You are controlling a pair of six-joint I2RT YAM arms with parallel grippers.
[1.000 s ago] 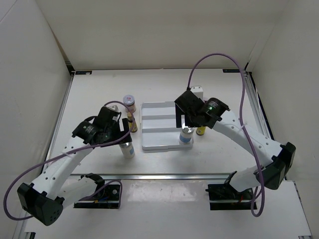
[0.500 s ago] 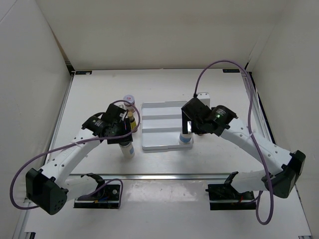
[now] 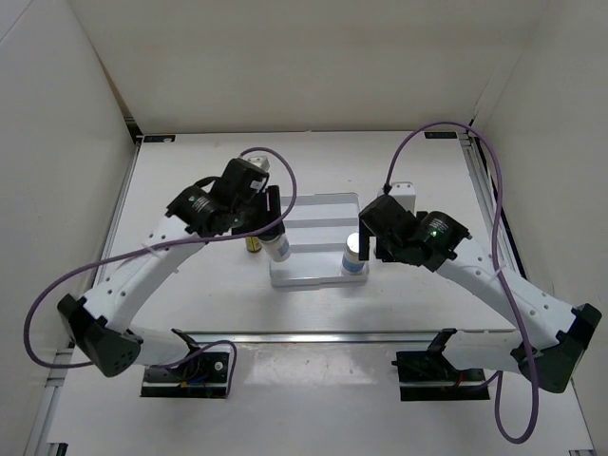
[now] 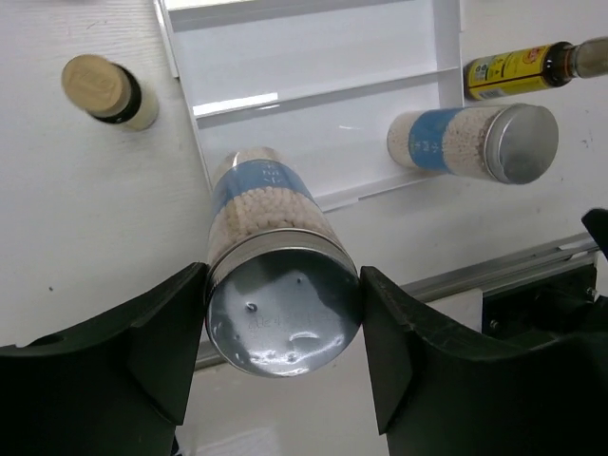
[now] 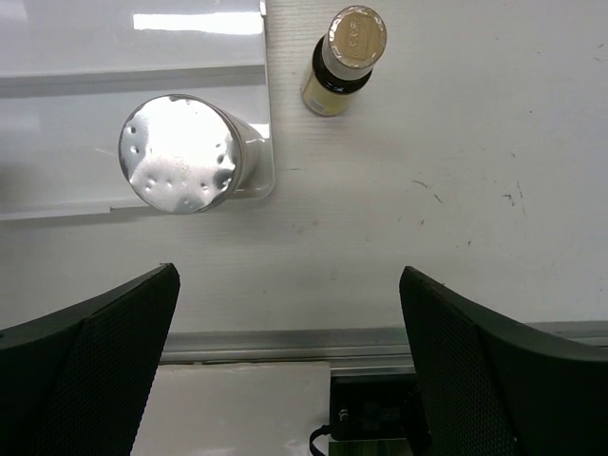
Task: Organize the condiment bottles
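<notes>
Condiment bottles are spread in and around the white ridged tray [image 3: 309, 209]. One white bottle [image 4: 275, 285] with a silver cap is clamped between the fingers of the left gripper [image 4: 282, 275], and its lower end is over the tray's left edge; whether it touches the tray cannot be told. The second white bottle [image 5: 182, 166] stands upright in the tray's near right corner. The right gripper [image 5: 290, 271] hangs just beside it, spread wide and holding nothing. A yellow bottle [image 4: 513, 68] is on the desk [image 5: 427, 190] just beside the tray's right side, and a brownish jar [image 4: 106, 90] stands left of the tray.
</notes>
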